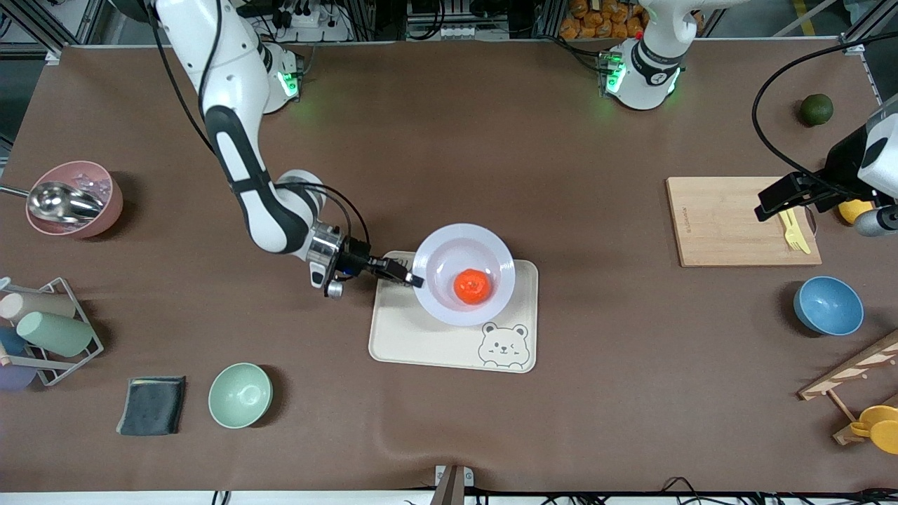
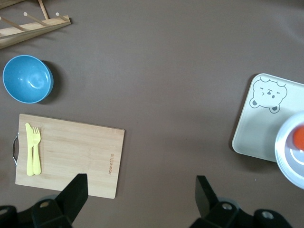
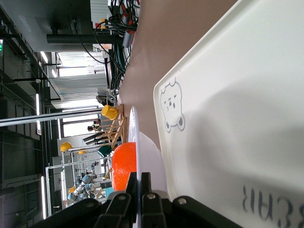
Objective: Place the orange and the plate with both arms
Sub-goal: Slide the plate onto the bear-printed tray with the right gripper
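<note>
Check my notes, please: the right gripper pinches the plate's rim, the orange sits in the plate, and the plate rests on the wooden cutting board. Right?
Not quite. The front view shows the plate held above the cream bear tray, not the board. The right gripper and orange are as stated.

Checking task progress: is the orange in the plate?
Yes: the orange sits in the plate's sunken centre.
</note>
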Controlling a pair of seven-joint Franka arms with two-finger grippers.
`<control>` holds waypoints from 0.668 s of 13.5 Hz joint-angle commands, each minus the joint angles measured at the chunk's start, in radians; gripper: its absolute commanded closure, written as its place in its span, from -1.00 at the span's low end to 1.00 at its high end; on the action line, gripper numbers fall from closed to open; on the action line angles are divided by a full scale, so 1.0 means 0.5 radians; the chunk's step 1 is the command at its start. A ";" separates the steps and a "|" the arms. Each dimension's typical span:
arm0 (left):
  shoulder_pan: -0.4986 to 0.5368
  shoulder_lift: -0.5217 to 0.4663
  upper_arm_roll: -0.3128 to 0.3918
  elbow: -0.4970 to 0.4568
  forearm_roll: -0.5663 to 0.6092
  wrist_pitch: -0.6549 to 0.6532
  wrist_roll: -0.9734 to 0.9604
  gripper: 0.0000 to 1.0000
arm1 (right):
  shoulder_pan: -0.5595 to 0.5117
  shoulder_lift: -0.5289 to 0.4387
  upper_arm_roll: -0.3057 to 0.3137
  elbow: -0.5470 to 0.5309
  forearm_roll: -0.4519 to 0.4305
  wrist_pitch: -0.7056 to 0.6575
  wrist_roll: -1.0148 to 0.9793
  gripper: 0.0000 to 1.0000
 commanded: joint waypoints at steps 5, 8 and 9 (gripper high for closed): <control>-0.014 -0.015 -0.008 -0.028 -0.014 0.011 0.019 -1.00 | -0.004 0.250 0.023 0.249 0.023 0.051 -0.034 1.00; -0.011 -0.006 -0.008 -0.028 -0.014 0.011 0.019 -1.00 | -0.010 0.265 0.023 0.252 0.023 0.052 -0.080 1.00; -0.008 -0.006 -0.008 -0.028 -0.014 0.011 0.019 -1.00 | -0.010 0.268 0.023 0.249 0.023 0.052 -0.080 1.00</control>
